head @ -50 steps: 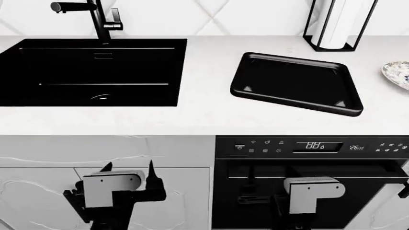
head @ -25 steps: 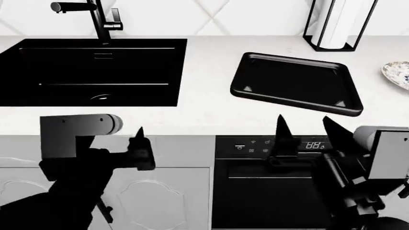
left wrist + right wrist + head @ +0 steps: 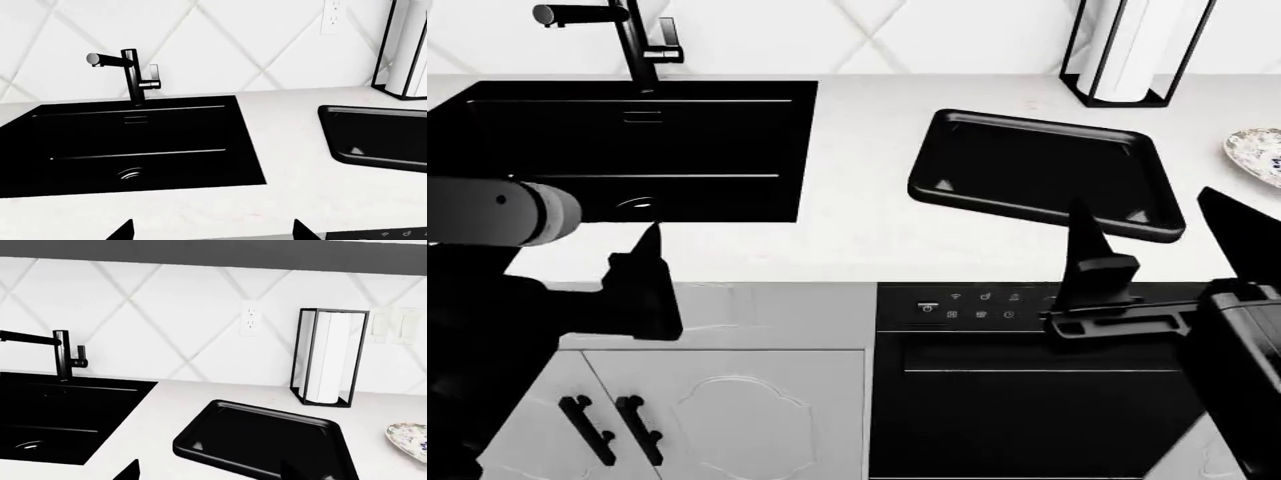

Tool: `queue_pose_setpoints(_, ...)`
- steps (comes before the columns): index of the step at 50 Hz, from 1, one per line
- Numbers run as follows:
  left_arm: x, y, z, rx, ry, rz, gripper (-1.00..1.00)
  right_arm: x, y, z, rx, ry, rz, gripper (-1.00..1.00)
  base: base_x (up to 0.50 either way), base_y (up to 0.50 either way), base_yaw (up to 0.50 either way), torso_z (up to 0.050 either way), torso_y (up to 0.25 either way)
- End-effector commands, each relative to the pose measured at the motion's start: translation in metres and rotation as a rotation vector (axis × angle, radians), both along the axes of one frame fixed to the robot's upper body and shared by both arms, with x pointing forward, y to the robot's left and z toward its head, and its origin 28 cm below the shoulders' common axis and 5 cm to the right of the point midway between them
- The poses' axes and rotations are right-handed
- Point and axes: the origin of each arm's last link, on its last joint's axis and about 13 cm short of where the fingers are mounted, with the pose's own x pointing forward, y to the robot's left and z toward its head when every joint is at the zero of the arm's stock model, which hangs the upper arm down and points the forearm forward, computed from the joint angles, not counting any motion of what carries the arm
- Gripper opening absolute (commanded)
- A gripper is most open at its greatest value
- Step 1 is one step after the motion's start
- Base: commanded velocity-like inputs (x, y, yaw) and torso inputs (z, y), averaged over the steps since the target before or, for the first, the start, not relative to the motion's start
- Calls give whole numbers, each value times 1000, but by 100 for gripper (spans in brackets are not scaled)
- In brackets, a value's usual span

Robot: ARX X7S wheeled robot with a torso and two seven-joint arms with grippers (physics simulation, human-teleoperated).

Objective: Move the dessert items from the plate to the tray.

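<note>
I am in a home kitchen: a black sink (image 3: 627, 150) with a black tap (image 3: 627, 35) sits in a white counter (image 3: 854, 240) before a diamond-tiled wall (image 3: 167, 315), with a paper-towel holder (image 3: 327, 357), an oven (image 3: 1054, 390) and cabinet doors (image 3: 721, 410) below.

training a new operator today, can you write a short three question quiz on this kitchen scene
1. True or false: the tray already holds a dessert.
2. Which lies between sink and plate in the head view? A) tray B) faucet C) paper towel holder
3. Fill in: both pincers, left and right, are ____ and hold nothing.

Key: 1 false; 2 A; 3 open
</note>
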Motion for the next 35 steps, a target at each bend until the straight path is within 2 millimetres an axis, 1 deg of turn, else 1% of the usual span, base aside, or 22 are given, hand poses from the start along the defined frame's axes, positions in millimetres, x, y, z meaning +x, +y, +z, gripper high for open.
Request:
queue_pose_setpoints(1, -12, 11, 15, -6, -12, 79, 100, -9, -5, 14, -44, -2, -44, 100, 0, -109, 0, 0, 0)
queue_pose_setpoints(5, -11, 11, 16, -21, -27, 92, 100, -11, -7, 18, -45, -16, -48, 100, 0, -267, 0, 0, 0)
queue_pose_setpoints(10, -10, 11, 21, -14, -59, 92, 100, -11, -8, 18, -39, -17, -50, 100, 23, -368, 0, 0, 0)
queue_pose_setpoints(19, -14, 13, 24, -30, -84, 87, 100, -13, -7, 22, -58, -31, -35, 100, 73, -362, 0, 0, 0)
queue_pose_setpoints(27, -11, 14, 11, -52, -73, 92, 100, -11, -7, 21, -58, -26, -31, 100, 100, -359, 0, 0, 0)
queue_pose_setpoints(35, -9, 13, 11, -40, -67, 98, 100, -10, -8, 21, -53, -27, -33, 100, 126, -360, 0, 0, 0)
